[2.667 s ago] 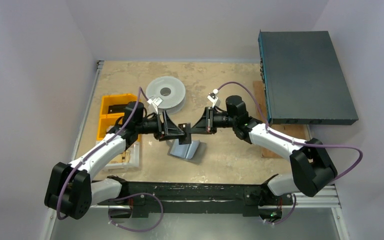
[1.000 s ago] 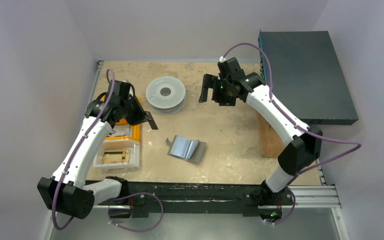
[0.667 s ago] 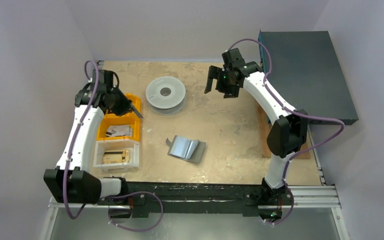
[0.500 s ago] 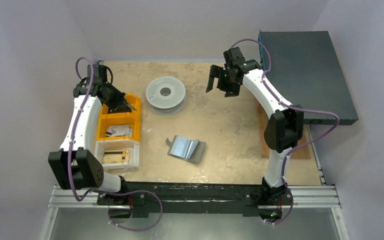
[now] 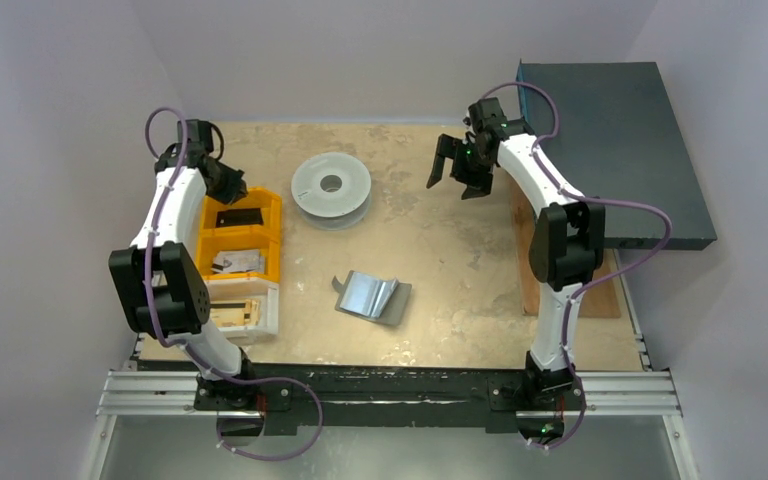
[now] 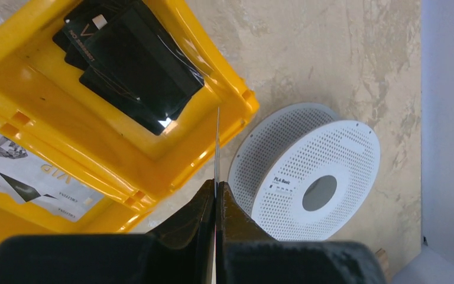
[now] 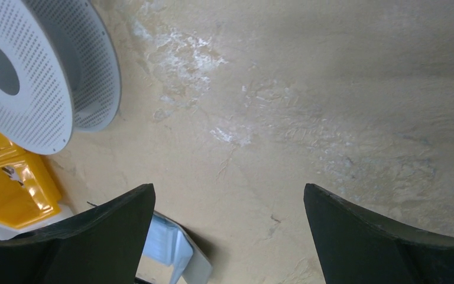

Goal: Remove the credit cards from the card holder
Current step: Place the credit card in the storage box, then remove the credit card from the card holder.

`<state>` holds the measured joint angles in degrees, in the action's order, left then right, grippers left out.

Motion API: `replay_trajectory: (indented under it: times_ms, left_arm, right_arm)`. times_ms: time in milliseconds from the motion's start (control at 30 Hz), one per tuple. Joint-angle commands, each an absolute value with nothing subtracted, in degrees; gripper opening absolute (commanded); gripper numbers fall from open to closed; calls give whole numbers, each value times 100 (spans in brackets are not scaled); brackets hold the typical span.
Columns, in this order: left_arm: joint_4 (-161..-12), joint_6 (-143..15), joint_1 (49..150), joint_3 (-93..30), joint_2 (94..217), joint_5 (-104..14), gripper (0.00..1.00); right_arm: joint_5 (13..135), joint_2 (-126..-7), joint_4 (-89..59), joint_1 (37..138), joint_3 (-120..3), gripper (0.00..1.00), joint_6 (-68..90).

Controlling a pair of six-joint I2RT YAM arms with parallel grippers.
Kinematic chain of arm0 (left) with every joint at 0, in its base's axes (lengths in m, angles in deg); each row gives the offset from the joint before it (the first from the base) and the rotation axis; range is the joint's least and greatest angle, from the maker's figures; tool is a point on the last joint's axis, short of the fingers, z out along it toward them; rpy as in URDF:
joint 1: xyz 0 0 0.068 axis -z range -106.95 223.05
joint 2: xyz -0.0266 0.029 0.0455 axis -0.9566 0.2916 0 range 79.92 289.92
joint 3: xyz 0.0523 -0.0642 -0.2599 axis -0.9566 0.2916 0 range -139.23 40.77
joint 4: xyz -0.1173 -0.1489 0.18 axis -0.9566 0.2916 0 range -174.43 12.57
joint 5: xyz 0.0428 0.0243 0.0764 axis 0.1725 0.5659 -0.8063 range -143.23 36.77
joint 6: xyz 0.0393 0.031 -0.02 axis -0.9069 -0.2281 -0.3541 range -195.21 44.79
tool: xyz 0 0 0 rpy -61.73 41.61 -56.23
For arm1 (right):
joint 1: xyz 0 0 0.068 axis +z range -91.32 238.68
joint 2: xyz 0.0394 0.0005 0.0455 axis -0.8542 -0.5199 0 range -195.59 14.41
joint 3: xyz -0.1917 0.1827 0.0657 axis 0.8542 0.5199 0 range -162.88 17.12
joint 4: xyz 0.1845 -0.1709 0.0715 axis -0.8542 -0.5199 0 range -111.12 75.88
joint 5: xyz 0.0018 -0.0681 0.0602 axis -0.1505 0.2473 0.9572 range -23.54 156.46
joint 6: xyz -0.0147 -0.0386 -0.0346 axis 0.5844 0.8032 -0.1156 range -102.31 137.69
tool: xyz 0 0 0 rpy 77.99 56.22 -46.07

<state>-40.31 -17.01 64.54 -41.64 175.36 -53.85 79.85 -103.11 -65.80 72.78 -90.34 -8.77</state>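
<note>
Card holder (image 5: pixel 372 296) lies on the table (image 5: pixel 440 250), near-ctr, btwn the two arms and well apart from both grippers. It's slate-grey, slightly glossy, spread open w/ one end curling up. R wrist view catches only a pale corner of it (image 7: pixel 166 247) at the bottom edge.

Three small bins sit in a row at the table's left:
- Far yellow bin (image 5: pixel 276 212) (image 6: pixel 236 97) holds black cards (image 5: pixel 239 216) (image 6: pixel 133 65). They're glossy, at least two, overlapped askew.
- Middle yellow bin (image 5: pixel 274 258) holds a pale printed card (image 5: pixel 235 262) (image 6: pixel 29 177), lying flat.
- Nearest bin (image 5: pixel 272 310), clear/whitish plastic, holds tan wooden-looking pieces (image 5: pixel 232 313). Can't tell what they are.

L gripper (image 5: pixel 230 188) (image 6: pixel 216 192) is clenched on a thin card (image 6: pixel 217 148). The card is seen edge-on, a fine pale line sticking out past the fingertips. In the L wrist view it lines up w/ the far yellow bin's corner on the spool side.

R gripper (image 5: pixel 455 172) (image 7: pixel 227 198) has its jaws spread wide and holds nothing. It hangs above bare table at the far side.

Filament spool (image 5: pixel 331 186) (image 6: pixel 313 171) (image 7: pixel 23 77) lies flat just beside the far yellow bin. It's pale grey and round w/ perforated flanges, a dark hub hole and a "PLA Basic" label.

Table top is tan, mottled and matte. A flat dark blue-grey box (image 5: pixel 610 150) sits far right.
</note>
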Motion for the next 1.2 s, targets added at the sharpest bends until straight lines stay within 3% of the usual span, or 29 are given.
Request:
replay_trajectory:
  times_ms: [0, 167, 367, 500, 800, 1167]
  left_arm:
    - [-4258, -1607, 6353, -4412, 17637, -5707, 0]
    - [-4260, -1754, 6312, -4442, 17820, -5727, 1]
    - [-4298, -1850, 6258, -4551, 17936, -5740, 41]
    - [-4255, -1934, 6250, -4642, 17827, -5707, 52]
    - [-4116, -2256, 6389, -4453, 17228, -5404, 58]
    - [-3778, -2765, 7587, -3997, 16275, -4844, 62]
  right_arm:
    - [8295, -10404, -6603, 7206, -9274, 99, -778]
    - [8532, -10574, -6615, 7053, -9345, 99, -863]
    - [8615, -10640, -6598, 7001, -9354, 99, -898]
    - [8636, -10661, -6584, 7001, -9358, 99, -918]
    - [8655, -10482, -6543, 7082, -9144, 99, -955]
    - [8280, -9938, -6587, 7730, -8789, 99, -986]
